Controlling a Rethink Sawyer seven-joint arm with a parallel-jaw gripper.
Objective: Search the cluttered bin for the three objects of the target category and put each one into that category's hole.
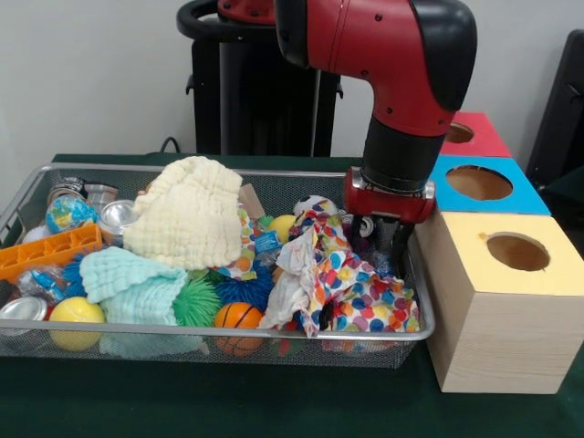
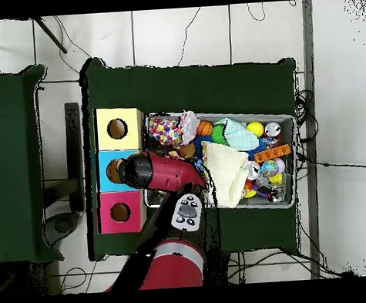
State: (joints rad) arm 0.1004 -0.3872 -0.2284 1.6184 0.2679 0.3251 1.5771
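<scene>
- Wire-mesh cluttered bin (image 1: 27, 196) fills the front view on the green bench (image 1: 219, 401). The tool (image 1: 379, 239) is down at its box-side end, behind the polka-dot cloth (image 1: 360, 292); we cannot tell whether it is open or closed. One blue-and-white packet (image 1: 266, 241) shows just beside the cream cloth (image 1: 187, 212), near the tool. We recommend pushing cloths aside before gripping.
- From overhead, the arm (image 2: 168, 174) hides the tool; packets cannot be picked out among the clutter.

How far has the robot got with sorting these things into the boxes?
Nothing looks sorted yet: no item shows in the holes of the yellow box, blue box or red box. The tool is down in the silver wire-mesh basket beside the spotted cloth, apparently searching. Only one packet can be made out.
</scene>
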